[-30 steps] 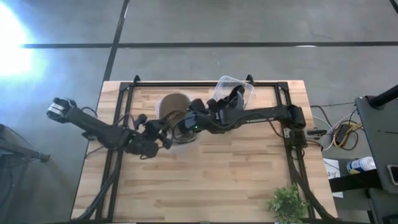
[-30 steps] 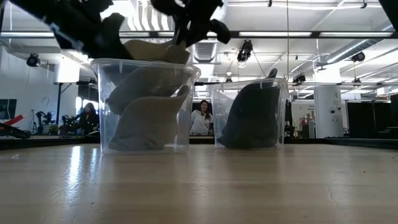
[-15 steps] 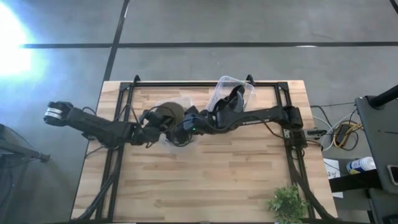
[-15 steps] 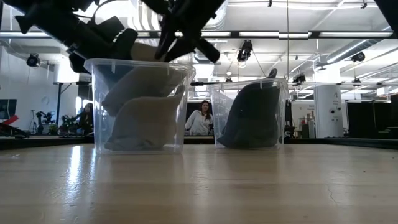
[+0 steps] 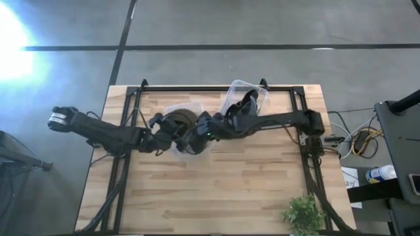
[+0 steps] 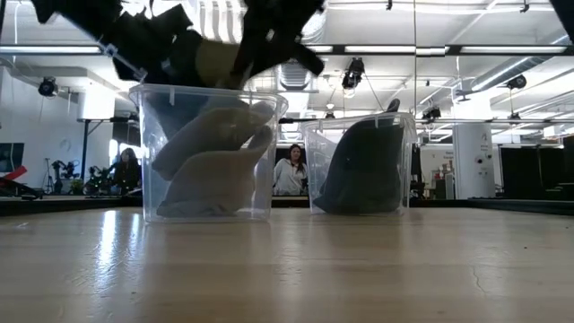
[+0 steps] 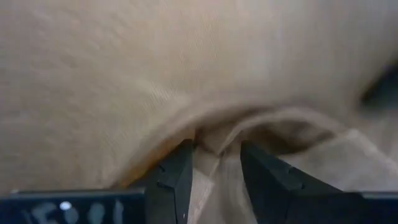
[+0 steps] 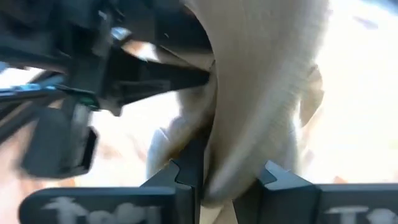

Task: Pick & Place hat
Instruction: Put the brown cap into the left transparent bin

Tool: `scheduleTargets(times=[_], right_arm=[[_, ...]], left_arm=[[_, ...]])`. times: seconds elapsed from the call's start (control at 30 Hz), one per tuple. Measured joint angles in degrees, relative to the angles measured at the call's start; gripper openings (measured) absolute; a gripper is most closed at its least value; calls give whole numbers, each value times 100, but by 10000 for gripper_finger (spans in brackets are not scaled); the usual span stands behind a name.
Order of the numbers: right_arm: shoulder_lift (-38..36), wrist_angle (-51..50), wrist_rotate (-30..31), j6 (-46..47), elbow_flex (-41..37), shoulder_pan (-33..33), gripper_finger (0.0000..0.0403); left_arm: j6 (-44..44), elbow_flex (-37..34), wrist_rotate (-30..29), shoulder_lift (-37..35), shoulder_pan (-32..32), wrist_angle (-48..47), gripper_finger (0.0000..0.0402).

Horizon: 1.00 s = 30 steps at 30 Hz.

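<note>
A tan hat [image 6: 215, 63] hangs over the rim of a clear bin [image 6: 143, 135] that holds more tan hats [image 6: 211, 175]. In the high view the hat [image 5: 176, 120] sits over this bin, mid-table toward the far edge. My left gripper [image 5: 161, 131] comes in from the left and my right gripper [image 5: 191, 139] from the right. Both are shut on the hat above the bin. A second clear bin [image 6: 363, 161] to the right holds a dark hat [image 6: 359, 170] standing on its edge against the wall. My left gripper pinches a fold of the hat's tan cloth [image 7: 214, 146] between its two fingers [image 7: 177, 177]; the rest of the hat fills the view beyond them. My right gripper pinches the hat's tan cloth [image 8: 239, 149] between its two fingers [image 8: 189, 165], slanting down from the right. The hat is held above the bin.
The dark-hat bin [image 5: 246, 98] stands at the far edge beside the right arm. A black frame [image 5: 131, 98] borders the table. A small green plant [image 5: 303, 213] sits at the near right corner. Bare wood [image 5: 216, 190] lies toward the near edge. People show in the room beyond.
My left gripper has barely moved, staying at the tan-hat bin and holding the hat. My right gripper has stayed close to it on the hat. Both have stayed shut.
</note>
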Motion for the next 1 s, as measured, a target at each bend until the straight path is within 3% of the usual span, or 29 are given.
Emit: scheduleTargets(times=[0.2, 0.37, 0.53, 0.8, 0.9, 1.0], right_arm=[[-548, -346, -139, -540, -102, -6, 66], [-485, -184, -993, -606, -202, -56, 86], [-366, -190, -1109, -790, -226, -49, 104], [-430, -141, -1064, -1032, -226, -54, 118], [-513, -134, -1064, -1032, -211, -39, 118], [-547, -114, -1061, -1030, -196, -40, 116]], left_arm=[[608, 526, 8, -186, -62, -974, 131], [616, 863, 61, -416, -77, -1497, 131], [577, 1112, 82, -769, -165, -1835, 131], [535, 1087, -375, -1119, -108, -1809, 131], [508, 834, -229, -1045, 83, -1708, 131], [491, 412, 4, -903, 318, -1025, 131]])
